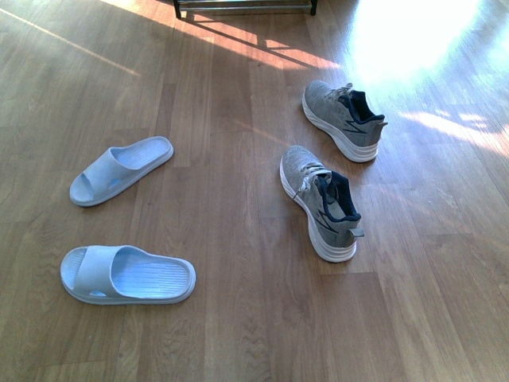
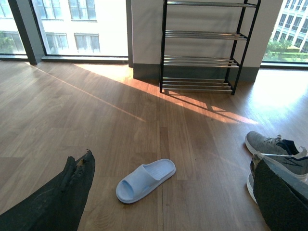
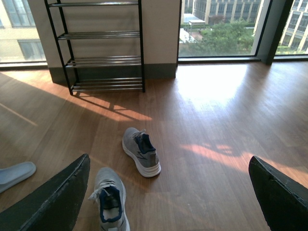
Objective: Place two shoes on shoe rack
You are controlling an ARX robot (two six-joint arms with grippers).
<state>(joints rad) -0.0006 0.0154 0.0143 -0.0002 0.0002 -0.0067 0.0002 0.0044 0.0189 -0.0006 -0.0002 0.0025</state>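
Two grey sneakers sit sole-down on the wooden floor (image 1: 238, 334), out at about 2 o'clock in the front view: the near sneaker (image 1: 320, 203) and, just beyond it, the far sneaker (image 1: 343, 119). They lie apart, not touching, toes angled towards 11 o'clock and dark collars open upward, which I'd say leaves each one easy to take from above. The shoe rack (image 3: 103, 61) waits against the wall at 12 o'clock, well apart from the pair, its chrome tiers bare. The task looks unstarted. The left gripper (image 2: 173, 159) hangs with jaws spread wide and nothing between them; the right gripper (image 3: 169, 159) is the same, gaping over the sneakers, probably the arm better placed for a first grab. Two pale blue slippers lie on the other side, one slipper (image 1: 121, 169) at 9 o'clock and the other slipper (image 1: 127, 274) at 8 o'clock, clear of any path to the rack. In the front view neither arm shows and the rack is cut to its bottom edge. The left gripper's right finger (image 2: 281, 197) covers much of the near sneaker, and sun glare washes out the floor near 1 o'clock.
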